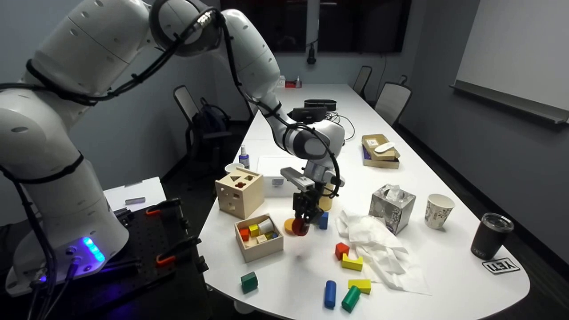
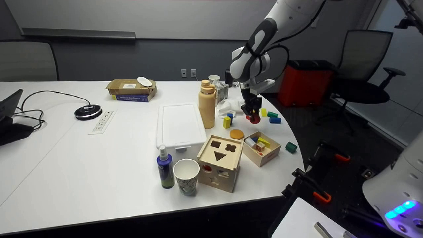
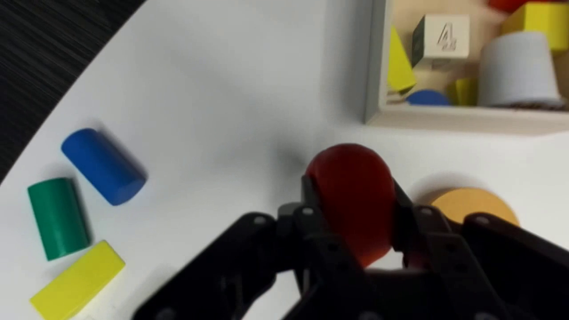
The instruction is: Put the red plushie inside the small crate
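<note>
Gripper [image 3: 354, 195] holds red plushie [image 3: 351, 182] between 2 fingers [image 3: 403, 218], near small crate [image 3: 444, 119].

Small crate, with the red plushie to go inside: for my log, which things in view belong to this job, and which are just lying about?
Belong to the job:
red plushie, gripped in the claw
small crate

Just lying about:
wooden cube
tan bottle
white lidded bin
tissue box
black tumbler
spray bottle
orange disc
blue cylinder
</note>
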